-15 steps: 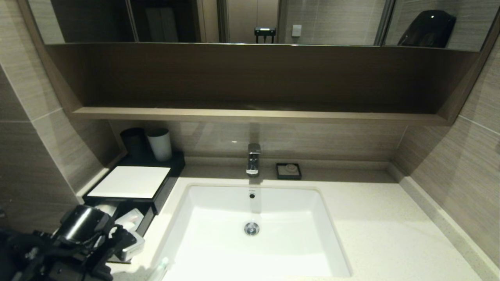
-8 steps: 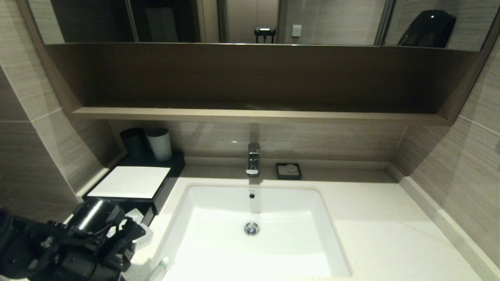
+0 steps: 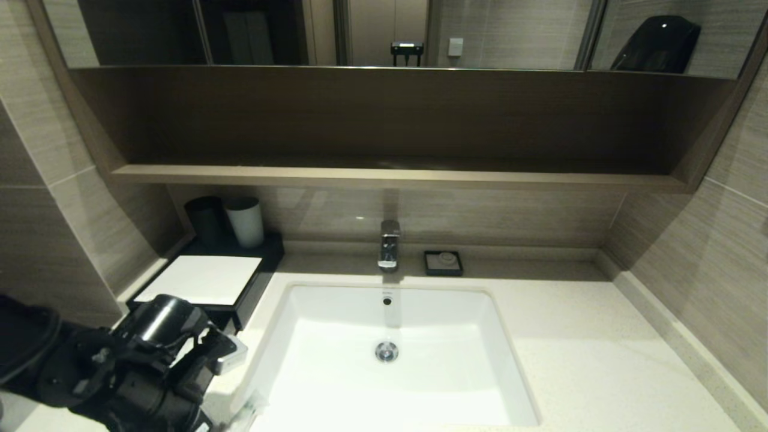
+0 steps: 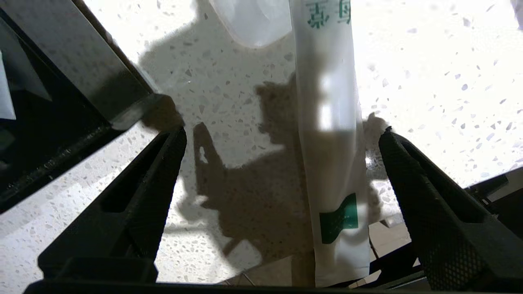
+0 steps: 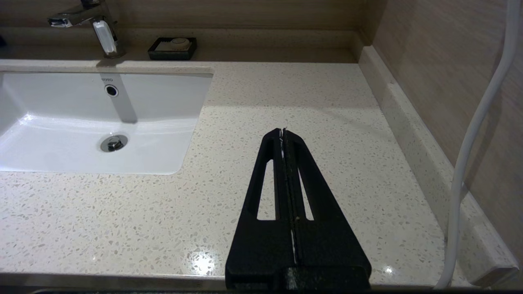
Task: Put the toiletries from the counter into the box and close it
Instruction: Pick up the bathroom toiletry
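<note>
Slim white packet (image 4: 331,134), green label

right tool (image 5: 283,131) closed above the counter (image 5: 327,102), beside sink (image 5: 61,122).

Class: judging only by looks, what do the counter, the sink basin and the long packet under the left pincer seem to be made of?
Counter: polished stone or composite, probably; cream with dark speckles and glossy highlights.
Sink basin: glazed white ceramic, likely; smooth, uniform and shiny.
Long packet: thin translucent plastic film, it seems; milky, with green printed labels.
</note>
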Controlling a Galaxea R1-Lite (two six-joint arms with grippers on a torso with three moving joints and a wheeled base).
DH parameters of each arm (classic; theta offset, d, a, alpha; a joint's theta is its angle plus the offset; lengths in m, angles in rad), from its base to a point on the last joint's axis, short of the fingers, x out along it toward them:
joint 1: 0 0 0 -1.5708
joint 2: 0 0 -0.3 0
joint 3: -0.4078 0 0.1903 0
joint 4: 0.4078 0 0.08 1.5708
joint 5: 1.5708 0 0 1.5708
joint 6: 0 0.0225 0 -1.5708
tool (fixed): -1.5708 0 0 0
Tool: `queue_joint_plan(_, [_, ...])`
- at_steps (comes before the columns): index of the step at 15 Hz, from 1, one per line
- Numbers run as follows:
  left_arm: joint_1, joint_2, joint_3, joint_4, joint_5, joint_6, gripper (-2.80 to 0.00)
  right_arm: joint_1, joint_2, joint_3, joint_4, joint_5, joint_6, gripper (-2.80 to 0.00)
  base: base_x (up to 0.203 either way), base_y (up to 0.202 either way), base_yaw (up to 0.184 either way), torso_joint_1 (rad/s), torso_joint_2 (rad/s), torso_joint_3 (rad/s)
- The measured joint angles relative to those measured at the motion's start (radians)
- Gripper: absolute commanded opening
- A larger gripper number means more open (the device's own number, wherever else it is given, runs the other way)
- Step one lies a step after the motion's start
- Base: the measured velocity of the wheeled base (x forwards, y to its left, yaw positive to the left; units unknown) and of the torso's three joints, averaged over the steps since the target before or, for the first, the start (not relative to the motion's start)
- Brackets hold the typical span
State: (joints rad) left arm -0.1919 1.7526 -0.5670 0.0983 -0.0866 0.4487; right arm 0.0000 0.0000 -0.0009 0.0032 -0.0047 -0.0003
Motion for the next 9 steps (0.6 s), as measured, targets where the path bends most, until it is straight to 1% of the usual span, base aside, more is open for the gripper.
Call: queue_joint_plan(9, [0.0, 0.056, -0.027, -0.001, 0.003, 0.006, 0.0, 0.0, 0.0, 0.0, 0.0, 0.0, -0.001, -2.8, 0.0, 0.0, 0.0, 0.0, 0.0, 0.0])
